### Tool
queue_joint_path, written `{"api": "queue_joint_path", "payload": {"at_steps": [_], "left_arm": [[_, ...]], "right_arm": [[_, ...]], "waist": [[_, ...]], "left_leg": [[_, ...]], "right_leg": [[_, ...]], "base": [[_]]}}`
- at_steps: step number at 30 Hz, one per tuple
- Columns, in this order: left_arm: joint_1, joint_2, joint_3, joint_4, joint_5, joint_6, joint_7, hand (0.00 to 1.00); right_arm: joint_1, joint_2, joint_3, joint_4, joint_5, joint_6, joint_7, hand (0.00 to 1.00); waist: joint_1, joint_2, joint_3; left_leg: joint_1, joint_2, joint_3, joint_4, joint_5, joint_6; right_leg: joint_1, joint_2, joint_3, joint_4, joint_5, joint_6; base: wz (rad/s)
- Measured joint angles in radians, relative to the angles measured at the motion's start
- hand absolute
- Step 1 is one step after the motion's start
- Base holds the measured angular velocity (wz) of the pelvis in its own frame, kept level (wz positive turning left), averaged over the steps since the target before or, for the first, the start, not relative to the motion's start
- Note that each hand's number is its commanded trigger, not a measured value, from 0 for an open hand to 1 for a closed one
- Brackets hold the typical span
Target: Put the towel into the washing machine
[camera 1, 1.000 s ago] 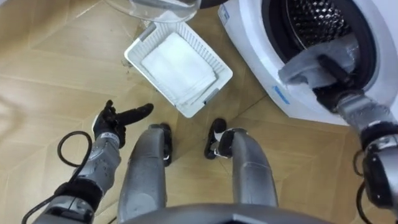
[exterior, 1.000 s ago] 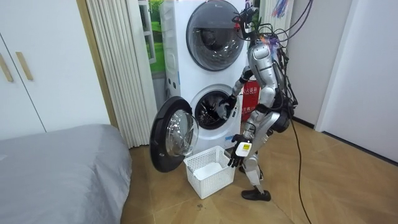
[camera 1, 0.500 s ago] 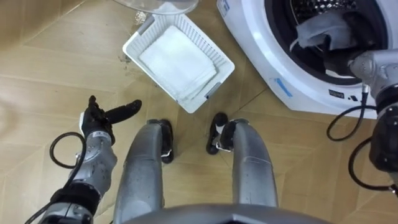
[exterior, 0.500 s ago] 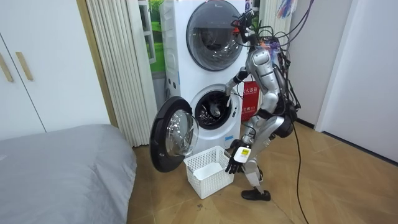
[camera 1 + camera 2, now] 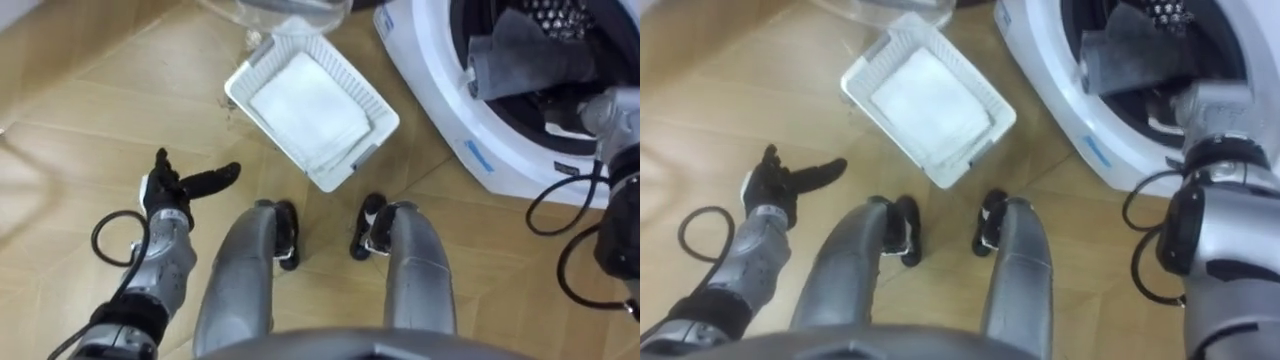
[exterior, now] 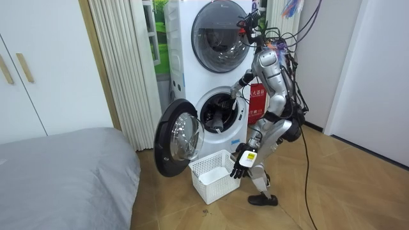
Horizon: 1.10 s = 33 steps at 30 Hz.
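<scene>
Grey soft towel (image 5: 525, 60) sits crumpled in the washing machine's (image 5: 440, 100) round perforated drum. It hides the right robot hand's (image 5: 1215, 105) fingers, so grip cannot be told. Left robot hand (image 5: 175, 190) has its fingers spread straight over the wood floor (image 5: 80, 120), near the white slatted rectangular basket (image 5: 350, 165).

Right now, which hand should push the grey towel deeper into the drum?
Right. The right arm reaches into the washing machine at the towel; the left hand hangs open over the floor.
</scene>
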<state>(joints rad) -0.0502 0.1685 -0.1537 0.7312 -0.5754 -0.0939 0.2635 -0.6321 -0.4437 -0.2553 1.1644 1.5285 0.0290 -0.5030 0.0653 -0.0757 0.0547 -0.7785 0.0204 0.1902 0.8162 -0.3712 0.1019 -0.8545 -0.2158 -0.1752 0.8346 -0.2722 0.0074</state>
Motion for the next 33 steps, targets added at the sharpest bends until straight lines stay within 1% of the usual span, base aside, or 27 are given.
{"api": "queue_joint_path", "payload": {"at_steps": [1, 2, 3, 4, 5, 6, 7, 8, 9, 10, 11, 12, 13, 14, 15, 16, 17, 19, 20, 21, 22, 24, 26, 27, 31, 33], "left_arm": [[-0.005, -0.003, -0.007, 0.027, 0.006, 0.0, -0.008, 0.0], [-0.006, -0.003, -0.007, 0.039, 0.015, 0.0, -0.013, 0.0], [-0.002, -0.004, -0.007, 0.054, 0.035, 0.0, -0.017, 0.0], [0.001, -0.003, -0.006, 0.074, 0.069, 0.0, -0.02, 0.0], [0.005, -0.002, -0.006, 0.084, 0.07, 0.0, -0.021, 0.0], [0.012, 0.0, -0.007, 0.113, 0.071, 0.0, -0.025, 0.0], [0.019, 0.0, -0.003, 0.14, 0.084, 0.0, -0.034, 0.0], [0.023, -0.001, -0.002, 0.156, 0.093, -0.002, -0.039, 0.0], [0.032, -0.001, -0.001, 0.192, 0.116, -0.001, -0.044, 0.0], [0.041, -0.001, 0.004, 0.2, 0.125, -0.001, -0.047, 0.0], [0.062, -0.001, 0.022, 0.208, 0.147, -0.002, -0.057, 0.0], [0.078, -0.001, 0.047, 0.231, 0.167, -0.011, -0.063, 0.0], [0.088, -0.001, 0.063, 0.243, 0.18, -0.016, -0.063, 0.0], [0.114, 0.002, 0.084, 0.259, 0.201, -0.023, -0.064, 0.0], [0.135, 0.005, 0.1, 0.282, 0.226, -0.023, -0.067, 0.0], [0.161, 0.011, 0.109, 0.296, 0.241, -0.024, -0.067, 0.0], [0.173, 0.013, 0.115, 0.306, 0.243, -0.025, -0.068, 0.0], [0.194, 0.015, 0.14, 0.342, 0.273, -0.025, -0.077, 0.0], [0.196, 0.014, 0.148, 0.347, 0.287, -0.025, -0.08, 0.0], [0.204, 0.014, 0.152, 0.348, 0.306, -0.025, -0.081, 0.0], [0.207, 0.014, 0.152, 0.348, 0.31, -0.025, -0.081, 0.0], [0.223, 0.013, 0.15, 0.346, 0.314, -0.026, -0.087, 0.0], [0.233, 0.013, 0.149, 0.345, 0.32, -0.026, -0.097, 0.0], [0.24, 0.013, 0.15, 0.346, 0.338, -0.025, -0.101, 0.0], [0.265, 0.013, 0.155, 0.349, 0.39, -0.017, -0.119, 0.0], [0.272, 0.011, 0.155, 0.348, 0.394, -0.014, -0.124, 0.0]], "right_arm": [[0.033, 0.003, 0.005, 0.0, 0.001, -0.012, 0.022, 0.0], [0.051, 0.005, 0.006, 0.0, 0.001, -0.015, 0.038, 0.0], [0.09, 0.011, 0.009, -0.006, 0.001, -0.016, 0.066, 0.0], [0.129, 0.018, 0.017, -0.007, 0.002, -0.023, 0.086, 0.0], [0.147, 0.026, 0.017, -0.008, 0.003, -0.03, 0.097, 0.0], [0.181, 0.048, 0.017, -0.012, 0.004, -0.054, 0.118, 0.0], [0.215, 0.073, 0.017, -0.013, 0.003, -0.087, 0.138, 0.0], [0.234, 0.086, 0.017, -0.012, 0.0, -0.097, 0.155, 0.0], [0.273, 0.117, 0.019, -0.009, -0.019, -0.111, 0.19, 0.0], [0.293, 0.131, 0.019, -0.005, -0.029, -0.118, 0.205, 0.0], [0.342, 0.149, 0.019, 0.004, -0.055, -0.119, 0.235, 0.0], [0.394, 0.162, 0.019, 0.013, -0.107, -0.124, 0.265, 0.0], [0.421, 0.168, 0.022, 0.017, -0.135, -0.127, 0.275, 0.0], [0.489, 0.173, 0.048, 0.015, -0.199, -0.129, 0.299, 0.0], [0.546, 0.173, 0.084, 0.017, -0.29, -0.137, 0.322, 0.0], [0.591, 0.177, 0.12, 0.027, -0.397, -0.14, 0.334, 0.0], [0.608, 0.18, 0.13, 0.035, -0.454, -0.14, 0.338, 0.0], [0.679, 0.193, 0.189, 0.065, -0.692, -0.141, 0.363, 0.0], [0.691, 0.196, 0.202, 0.075, -0.752, -0.14, 0.372, 0.0], [0.704, 0.203, 0.227, 0.08, -0.841, -0.138, 0.386, 0.0], [0.707, 0.205, 0.246, 0.081, -0.878, -0.137, 0.391, 0.0], [0.714, 0.211, 0.319, 0.081, -0.996, -0.137, 0.426, 0.0], [0.714, 0.218, 0.34, 0.075, -1.079, -0.136, 0.448, 0.0], [0.714, 0.221, 0.346, 0.07, -1.109, -0.136, 0.46, 0.0], [0.715, 0.236, 0.349, 0.077, -1.178, -0.135, 0.495, 0.0], [0.723, 0.242, 0.351, 0.078, -1.184, -0.13, 0.508, 0.0]], "waist": [[0.013, 0.005, -0.0014], [0.017, 0.008, -0.0021], [0.023, 0.012, -0.003], [0.03, 0.015, -0.0028], [0.029, 0.021, -0.0045], [0.029, 0.029, -0.009], [0.029, 0.033, -0.012], [0.03, 0.036, -0.0133], [0.029, 0.045, -0.0173], [0.027, 0.048, -0.0192], [0.022, 0.054, -0.0263], [0.023, 0.057, -0.0282], [0.024, 0.059, -0.0304], [0.023, 0.067, -0.037], [0.022, 0.076, -0.0456], [0.022, 0.078, -0.0482], [0.019, 0.078, -0.0483], [0.009, 0.077, -0.0495], [0.009, 0.077, -0.0496], [0.01, 0.076, -0.0494], [0.009, 0.075, -0.0492], [0.009, 0.073, -0.0479], [0.001, 0.071, -0.0473], [-0.001, 0.071, -0.0492], [-0.004, 0.074, -0.0476], [-0.005, 0.077, -0.0472]], "left_leg": [[0.026, 0.001, -0.001, -0.022, 0.003, -0.003], [0.04, 0.003, -0.002, -0.033, 0.004, -0.005], [0.067, 0.005, -0.004, -0.058, 0.007, -0.009], [0.096, 0.011, -0.003, -0.079, 0.008, -0.011], [0.109, 0.017, -0.003, -0.086, 0.009, -0.012], [0.135, 0.025, -0.005, -0.108, 0.012, -0.017], [0.166, 0.028, -0.006, -0.132, 0.015, -0.022], [0.184, 0.031, -0.006, -0.144, 0.016, -0.024], [0.225, 0.037, -0.006, -0.173, 0.019, -0.029], [0.248, 0.039, -0.005, -0.191, 0.022, -0.032], [0.291, 0.037, -0.006, -0.228, 0.027, -0.037], [0.339, 0.035, -0.005, -0.264, 0.03, -0.039], [0.361, 0.035, -0.004, -0.278, 0.031, -0.041], [0.403, 0.034, -0.004, -0.306, 0.034, -0.046], [0.444, 0.033, -0.004, -0.343, 0.037, -0.051], [0.488, 0.028, -0.004, -0.388, 0.047, -0.057], [0.512, 0.025, -0.004, -0.409, 0.053, -0.06], [0.591, 0.02, -0.016, -0.48, 0.076, -0.072], [0.609, 0.02, -0.016, -0.493, 0.079, -0.074], [0.638, 0.024, -0.019, -0.515, 0.082, -0.079], [0.65, 0.024, -0.025, -0.521, 0.083, -0.081], [0.705, 0.023, -0.035, -0.555, 0.089, -0.091], [0.739, 0.026, -0.038, -0.576, 0.093, -0.098], [0.756, 0.027, -0.041, -0.585, 0.095, -0.1], [0.821, 0.027, -0.059, -0.604, 0.095, -0.101], [0.843, 0.028, -0.061, -0.614, 0.096, -0.102]], "right_leg": [[0.029, 0.004, -0.006, -0.022, 0.002, 0.001], [0.044, 0.005, -0.013, -0.035, 0.003, 0.001], [0.077, 0.01, -0.025, -0.062, 0.005, 0.001], [0.11, 0.017, -0.033, -0.089, 0.007, 0.003], [0.13, 0.024, -0.039, -0.104, 0.009, 0.005], [0.166, 0.034, -0.053, -0.14, 0.015, 0.007], [0.202, 0.047, -0.055, -0.176, 0.022, 0.012], [0.223, 0.052, -0.059, -0.193, 0.025, 0.012], [0.272, 0.065, -0.067, -0.237, 0.035, 0.012], [0.297, 0.068, -0.074, -0.259, 0.04, 0.013], [0.343, 0.076, -0.077, -0.299, 0.045, 0.018], [0.388, 0.081, -0.078, -0.329, 0.048, 0.021], [0.41, 0.083, -0.08, -0.343, 0.048, 0.022], [0.453, 0.09, -0.084, -0.375, 0.05, 0.025], [0.493, 0.098, -0.087, -0.41, 0.054, 0.029], [0.527, 0.103, -0.082, -0.439, 0.058, 0.031], [0.546, 0.106, -0.077, -0.454, 0.06, 0.031], [0.623, 0.116, -0.085, -0.512, 0.067, 0.031], [0.638, 0.119, -0.084, -0.521, 0.067, 0.031], [0.665, 0.129, -0.083, -0.539, 0.068, 0.029], [0.677, 0.133, -0.082, -0.548, 0.069, 0.029], [0.73, 0.15, -0.076, -0.587, 0.074, 0.024], [0.768, 0.157, -0.077, -0.607, 0.074, 0.023], [0.788, 0.161, -0.077, -0.62, 0.074, 0.023], [0.872, 0.17, -0.079, -0.669, 0.074, 0.024], [0.893, 0.173, -0.078, -0.672, 0.074, 0.024]], "base": [[0.0], [0.04], [0.04], [0.06], [0.05], [0.04], [0.0], [-0.08], [-0.09], [-0.04], [0.0], [0.0], [-0.06], [-0.06], [-0.12], [-0.13], [-0.15], [0.02], [0.04], [-0.03], [-0.09], [-0.09], [0.06], [0.11], [0.11], [0.07]]}}
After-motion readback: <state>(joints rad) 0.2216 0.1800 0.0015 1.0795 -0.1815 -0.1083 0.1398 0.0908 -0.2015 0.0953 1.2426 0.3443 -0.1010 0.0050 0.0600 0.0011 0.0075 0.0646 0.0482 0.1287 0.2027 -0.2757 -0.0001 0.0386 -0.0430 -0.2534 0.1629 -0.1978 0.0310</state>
